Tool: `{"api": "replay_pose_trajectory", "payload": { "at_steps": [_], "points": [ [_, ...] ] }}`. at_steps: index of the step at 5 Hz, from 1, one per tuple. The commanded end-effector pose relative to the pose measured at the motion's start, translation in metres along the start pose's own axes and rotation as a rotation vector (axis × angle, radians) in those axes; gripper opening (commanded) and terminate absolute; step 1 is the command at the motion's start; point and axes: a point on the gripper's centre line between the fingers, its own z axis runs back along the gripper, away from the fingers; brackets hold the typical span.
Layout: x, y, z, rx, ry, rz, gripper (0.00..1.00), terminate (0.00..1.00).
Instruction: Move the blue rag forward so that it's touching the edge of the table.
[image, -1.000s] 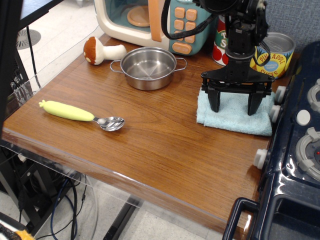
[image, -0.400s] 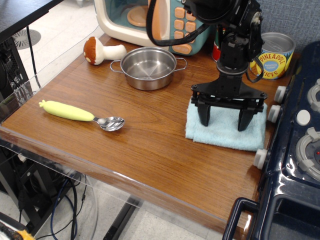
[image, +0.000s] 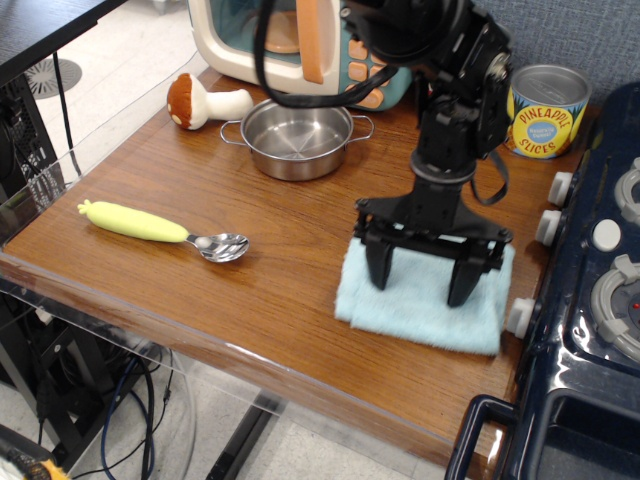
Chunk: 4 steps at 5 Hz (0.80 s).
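The blue rag (image: 415, 310) lies flat on the brown table (image: 250, 300), right of centre, beside the dark stove. Its front hem is a short way back from the table's rounded front rim. My gripper (image: 420, 283) is open, pointing down, with both fingertips (image: 381, 272) pressed onto the rag. The jaws stand wide apart, one near the rag's left side, one near its right.
A steel pot (image: 297, 135) and a toy mushroom (image: 200, 101) sit at the back left. A yellow-handled spoon (image: 160, 228) lies at the left front. A pineapple can (image: 545, 112) and toy microwave (image: 300, 40) stand behind. The navy stove (image: 590, 300) borders the right.
My gripper has moved toward the front edge and slightly left, dragging the blue rag with it. The rag now lies clearly nearer the table's front rim.
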Motion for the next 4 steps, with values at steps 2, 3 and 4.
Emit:
{"api": "replay_pose_trajectory", "payload": {
  "at_steps": [2,3,4],
  "points": [
    [-0.043,0.032,0.020,0.037,-0.010,-0.042,1.00,0.00],
    [-0.053,0.036,0.015,0.040,0.013,-0.062,1.00,0.00],
    [-0.049,0.036,0.017,0.020,0.000,-0.051,1.00,0.00]
  ]
}}
